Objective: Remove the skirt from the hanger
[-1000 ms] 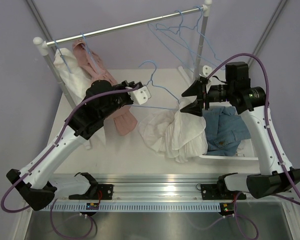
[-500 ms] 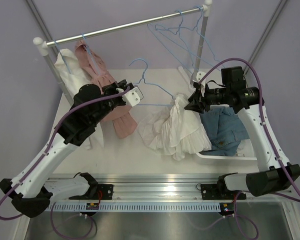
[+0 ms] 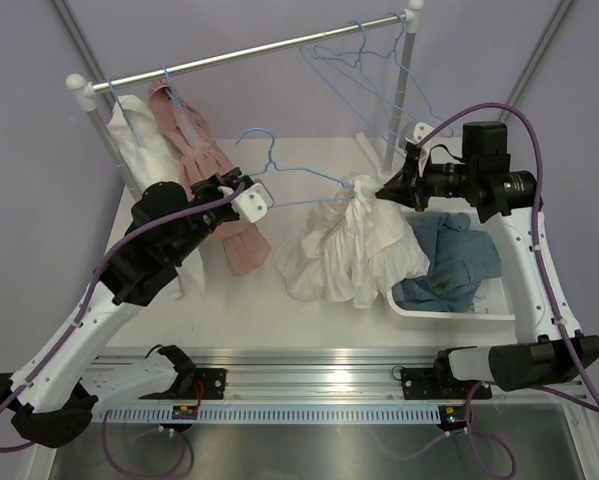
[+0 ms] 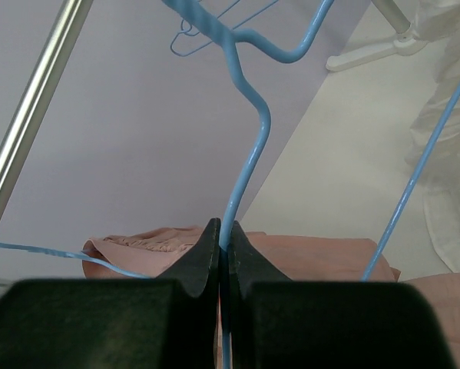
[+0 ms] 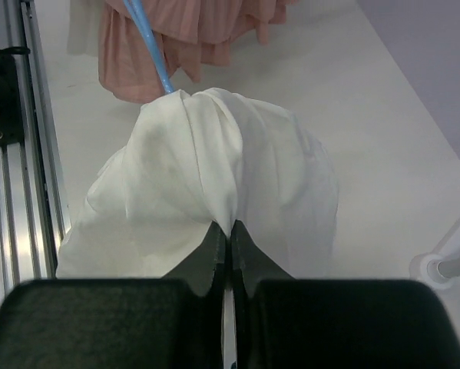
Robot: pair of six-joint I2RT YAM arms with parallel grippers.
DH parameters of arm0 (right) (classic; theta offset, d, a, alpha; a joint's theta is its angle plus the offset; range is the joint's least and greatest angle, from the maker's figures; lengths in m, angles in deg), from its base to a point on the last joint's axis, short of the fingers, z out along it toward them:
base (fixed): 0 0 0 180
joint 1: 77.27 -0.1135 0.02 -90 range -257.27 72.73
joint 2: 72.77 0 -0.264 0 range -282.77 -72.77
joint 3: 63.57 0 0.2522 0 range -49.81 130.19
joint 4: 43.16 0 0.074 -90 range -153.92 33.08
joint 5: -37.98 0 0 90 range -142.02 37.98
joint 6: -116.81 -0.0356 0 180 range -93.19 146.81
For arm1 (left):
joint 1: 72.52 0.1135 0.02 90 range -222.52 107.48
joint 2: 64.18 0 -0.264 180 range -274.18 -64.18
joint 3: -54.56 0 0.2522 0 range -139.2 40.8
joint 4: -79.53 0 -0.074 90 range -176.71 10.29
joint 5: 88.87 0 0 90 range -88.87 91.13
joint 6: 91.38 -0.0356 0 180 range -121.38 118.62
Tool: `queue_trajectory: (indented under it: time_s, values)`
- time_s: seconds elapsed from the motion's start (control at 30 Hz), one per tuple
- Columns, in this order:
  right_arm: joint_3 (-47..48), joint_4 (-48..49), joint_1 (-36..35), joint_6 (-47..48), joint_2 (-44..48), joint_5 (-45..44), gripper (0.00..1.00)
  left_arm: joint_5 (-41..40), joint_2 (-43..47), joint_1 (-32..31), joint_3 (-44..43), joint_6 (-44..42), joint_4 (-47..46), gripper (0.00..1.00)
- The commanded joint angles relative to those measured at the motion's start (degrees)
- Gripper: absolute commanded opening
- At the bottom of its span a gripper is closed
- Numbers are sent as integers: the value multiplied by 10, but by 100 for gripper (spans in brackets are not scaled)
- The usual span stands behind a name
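A metal clothes rail [image 3: 249, 55] spans the back of the white table [image 3: 229, 300] on silver posts. At its left end hang a white garment [image 3: 137, 140] and, just beside it, a pink ruffled garment [image 3: 194, 150], each on a blue hanger. Bare blue wire hangers [image 3: 357, 48] hang near the right end. A white tub [image 3: 449, 312] on the table's right side holds a denim garment [image 3: 457, 262].

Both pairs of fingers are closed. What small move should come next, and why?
Probably the right fingers should pull the white skirt off the blue hanger: they pinch its cloth at the hanger's end, while the left fingers clamp the wire.
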State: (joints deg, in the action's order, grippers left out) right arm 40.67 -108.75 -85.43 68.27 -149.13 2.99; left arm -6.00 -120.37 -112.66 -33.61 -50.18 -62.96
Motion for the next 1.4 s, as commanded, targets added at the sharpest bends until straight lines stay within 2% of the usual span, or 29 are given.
queue_trajectory:
  time_s: [0.0,0.23,0.53,0.7,0.87,0.97,1.07,1.17,1.23,1.37]
  values:
    - [38,43,32,-37,3,6,0,-58,42,7,-6,-2,-21,0]
    - [37,67,48,-93,-5,45,0,-63,63,7,-1,3,-9,0]
    - [14,52,46,-93,-2,144,0,-47,80,7,-6,42,-27,0]
    - [3,50,25,-101,-3,164,0,-32,106,7,-4,76,-74,0]
    - [-16,36,-32,-96,-11,165,1,-1,117,7,-10,102,-92,0]
    - [-12,-28,-74,-38,-31,113,23,23,115,7,-13,103,-88,0]
    - [1,-10,-79,-66,-31,45,41,60,113,7,-13,79,-62,0]
    - [22,41,-55,-91,-25,-62,57,106,108,7,-16,31,-24,0]
    - [37,67,-31,-113,-27,-92,75,127,105,7,-22,-6,-2,0]
    - [106,115,15,-158,-41,-134,99,157,73,7,-49,-41,79,0]
